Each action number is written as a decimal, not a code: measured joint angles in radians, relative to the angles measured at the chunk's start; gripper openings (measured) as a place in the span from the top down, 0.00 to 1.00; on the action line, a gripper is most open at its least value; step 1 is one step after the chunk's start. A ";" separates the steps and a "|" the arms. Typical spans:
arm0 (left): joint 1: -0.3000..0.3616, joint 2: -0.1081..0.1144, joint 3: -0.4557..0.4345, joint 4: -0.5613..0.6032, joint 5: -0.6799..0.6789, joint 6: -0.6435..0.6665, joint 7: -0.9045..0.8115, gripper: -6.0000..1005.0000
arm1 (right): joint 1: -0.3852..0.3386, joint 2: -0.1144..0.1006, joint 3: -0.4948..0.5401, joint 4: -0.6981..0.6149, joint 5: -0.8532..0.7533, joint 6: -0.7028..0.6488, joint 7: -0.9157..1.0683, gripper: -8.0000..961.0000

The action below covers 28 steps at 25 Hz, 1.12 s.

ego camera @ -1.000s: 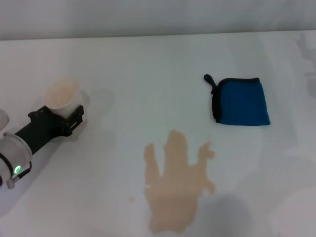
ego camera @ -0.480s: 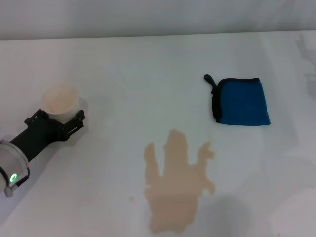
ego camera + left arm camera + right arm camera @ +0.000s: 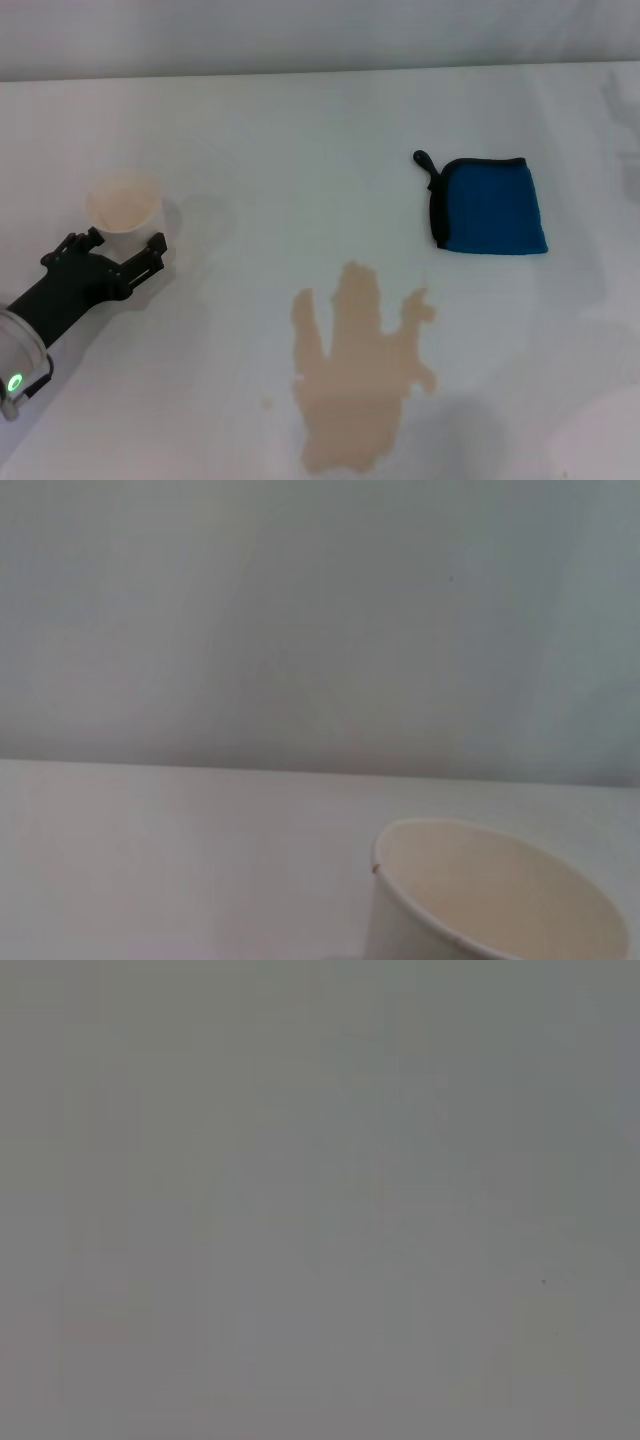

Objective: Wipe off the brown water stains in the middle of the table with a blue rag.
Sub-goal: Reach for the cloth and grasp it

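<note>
Nearest me, low centre of the table: the brown water stains [image 3: 358, 375]; one tan puddle with finger-like lobes reaching toward the far side; flat on the surface; nothing is touching it.

Left near corner: left gripper [image 3: 118, 249] on its black arm, coming in from my lower left; its fingers are spread, one to each side of the base of the paper cup; I see a gap between the cup wall and the fingers, so I log it as standing apart and not clamped.

Just beyond the left gripper: paper cup [image 3: 123, 207]; white, upright, mouth facing up, tan-tinted inside; in the left wrist view the same paper cup [image 3: 497, 895] fills the lower corner with its rim close to the lens.

Far right of the stains: the blue rag [image 3: 492, 208]; folded, roughly square, black trim along one edge and a black loop tab at its far left corner; lying flat, well apart from the puddle and from the cup; untouched.

Underneath everything: the table [image 3: 300, 140]; plain white top, running back to a pale wall.

Right gripper: not in the head view; the right wrist view gives me only a flat grey field, so I cannot tell where it is.
</note>
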<state>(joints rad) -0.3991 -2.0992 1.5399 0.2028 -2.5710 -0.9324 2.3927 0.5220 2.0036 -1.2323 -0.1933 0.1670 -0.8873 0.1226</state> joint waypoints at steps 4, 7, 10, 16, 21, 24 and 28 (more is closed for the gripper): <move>0.033 0.002 0.000 0.001 -0.014 -0.054 0.000 0.12 | -0.002 0.002 -0.010 0.000 0.000 -0.001 0.000 0.14; 0.063 0.004 0.000 0.001 -0.039 -0.106 0.000 0.12 | -0.003 0.002 -0.022 0.000 0.000 -0.001 0.000 0.14; 0.092 0.006 0.000 0.001 -0.070 -0.155 0.002 0.12 | -0.004 0.003 -0.024 0.000 0.000 -0.001 0.000 0.14; 0.120 0.008 0.000 0.000 -0.077 -0.231 0.001 0.12 | -0.002 0.003 -0.024 0.000 0.000 0.001 0.000 0.14; 0.149 0.007 -0.002 -0.011 -0.082 -0.310 -0.002 0.12 | 0.001 0.002 -0.023 0.000 0.000 0.001 0.000 0.14; 0.172 0.007 -0.002 -0.013 -0.099 -0.355 -0.002 0.12 | 0.002 0.002 -0.023 0.000 0.000 0.000 0.000 0.14; 0.197 0.007 -0.007 -0.015 -0.123 -0.383 -0.003 0.12 | 0.007 0.003 -0.025 -0.001 0.000 -0.001 0.003 0.14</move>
<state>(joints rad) -0.2017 -2.0922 1.5332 0.1883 -2.6944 -1.3154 2.3900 0.5293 2.0068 -1.2570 -0.1938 0.1672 -0.8880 0.1257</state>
